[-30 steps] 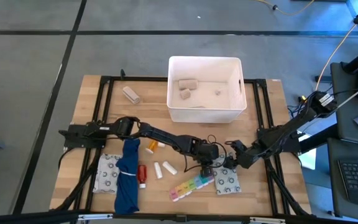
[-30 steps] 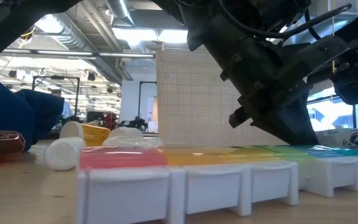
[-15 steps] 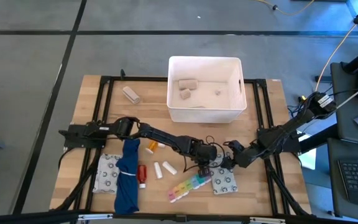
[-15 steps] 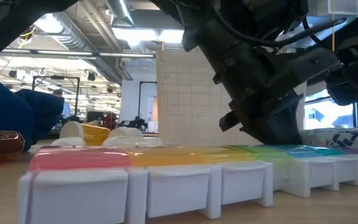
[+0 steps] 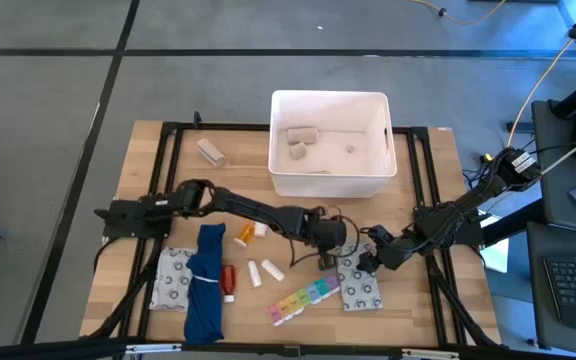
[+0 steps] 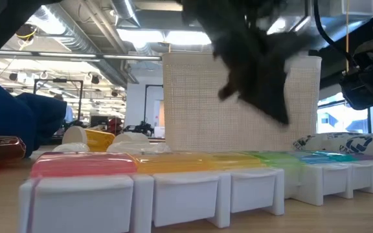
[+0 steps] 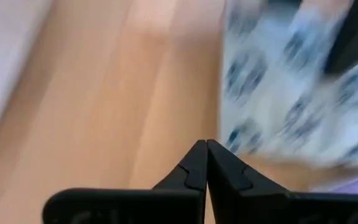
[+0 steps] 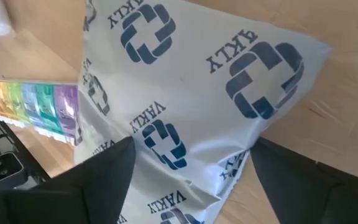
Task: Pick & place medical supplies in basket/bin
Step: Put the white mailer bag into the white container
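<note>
The rainbow pill organizer [image 5: 303, 300] [image 6: 173, 181] lies on the table near its front edge. A white packet with grey crosses [image 5: 360, 290] [image 8: 197, 93] lies just to its right. My left gripper [image 5: 330, 250] [image 7: 207, 146] hangs shut and empty above the table, just beyond the organizer and beside the packet. My right gripper [image 5: 373, 262] [image 8: 192, 146] stands wide open at the packet's far right corner, one finger on either side of that end. The white bin [image 5: 328, 185] at the back holds gauze rolls [image 5: 301, 133]. My right gripper's fingers [image 8: 104, 180] straddle one end of the packet [image 8: 185, 174], slanting down from the table's right. I cannot tell whether they touch it. The packet lies flat on the table.
On the left lie a blue cloth bundle [image 5: 206, 285], a second packet [image 5: 173, 280], a red tube [image 5: 229, 282], two white bottles [image 5: 263, 270] and an orange bottle [image 5: 246, 235]. A gauze roll [image 5: 211, 152] lies at the far left.
My left gripper, shut throughout, was low at the organizer's right end, then rose and drew back toward the bin. The organizer slid a little toward the table's left and then lay still. The packet shifted slightly left with it.
</note>
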